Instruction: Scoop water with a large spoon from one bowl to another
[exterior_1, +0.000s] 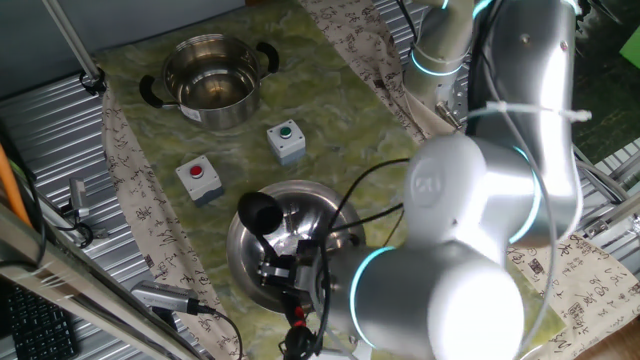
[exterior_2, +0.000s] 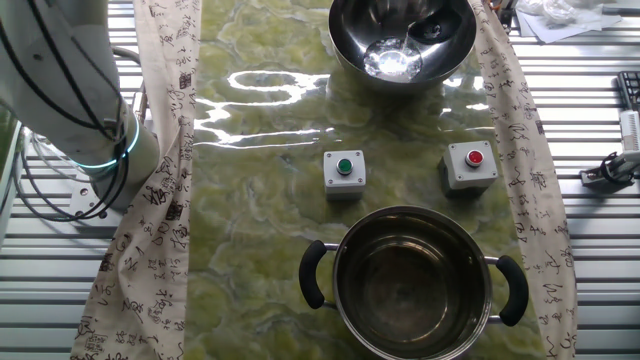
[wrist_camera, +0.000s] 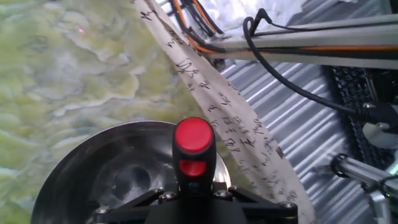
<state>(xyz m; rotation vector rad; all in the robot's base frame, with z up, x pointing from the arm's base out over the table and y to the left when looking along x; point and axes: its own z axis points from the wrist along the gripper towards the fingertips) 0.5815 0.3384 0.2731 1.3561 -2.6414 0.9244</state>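
The large spoon has a black scoop (exterior_1: 258, 212) and a black handle with a red end (wrist_camera: 193, 144). My gripper (exterior_1: 287, 272) is shut on the handle and holds the scoop above the wide mirror-shiny bowl (exterior_1: 330, 208) at the near end of the mat. In the hand view the gripper (wrist_camera: 193, 198) clamps the handle above the bowl (wrist_camera: 74, 174). The scoop (exterior_2: 436, 27) also shows in the other fixed view, at the bowl's (exterior_2: 352, 45) far side. Water glints at the bowl's bottom (exterior_2: 393, 58). The black-handled pot (exterior_1: 208, 80) stands apart at the mat's far end, also in the other fixed view (exterior_2: 415, 285).
Two grey button boxes sit between the vessels: one with a red button (exterior_1: 198, 177), one with a green button (exterior_1: 286, 137). My arm (exterior_1: 480, 250) fills the right of one fixed view. Cables and metal rails (wrist_camera: 298, 37) lie past the cloth edge.
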